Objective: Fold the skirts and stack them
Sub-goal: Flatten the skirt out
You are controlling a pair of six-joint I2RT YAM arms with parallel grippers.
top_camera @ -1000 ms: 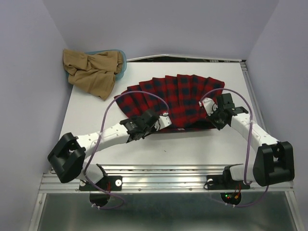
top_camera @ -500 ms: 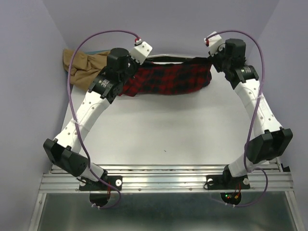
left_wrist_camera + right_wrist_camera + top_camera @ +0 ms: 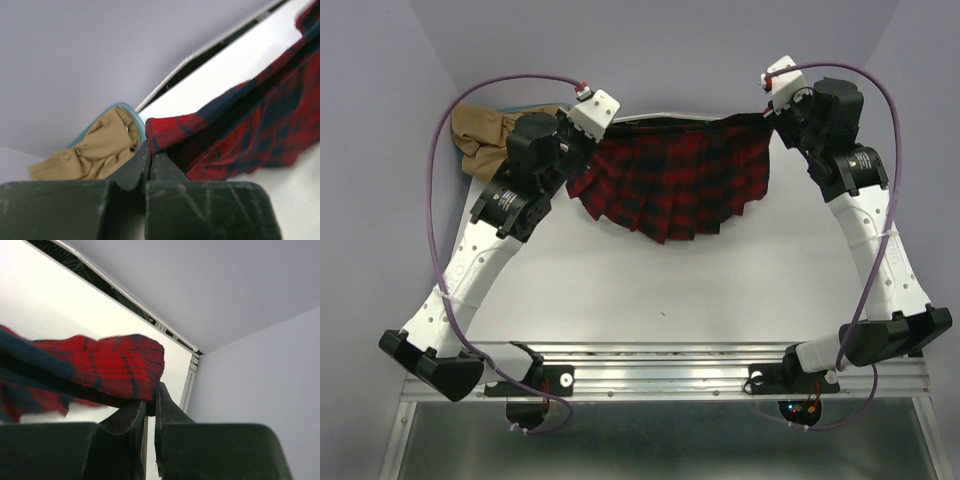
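We logged the red plaid skirt up off the table, slung between the 2 arms near the far wall. 1 second before, it had lain fanned flat in mid-table with both grippers low at its near edge. Half a second before, it had already been carried back and bunched into a narrow band. At this moment the arms stood higher and the cloth had dropped open, its pleats hanging in a curve below the held edge. The left gripper was pinched on the skirt's left corner, jaws closed to almost no gap and plaid cloth running out from the tips. The right gripper was clamped the same way on the right corner, a fold of plaid bulging just above its closed tips. We could not tell whether the lowest hem touched the table or hung clear of it. The tan skirt lay crumpled at the far left corner, heaped in and over the teal tub, close beside the left arm's wrist and not gripped. Our reading was that the lift shook the skirt out and squared its top edge, a setup for laying it down doubled. No fold was made yet and nothing was stacked, so we judged the task to be at an early stage.
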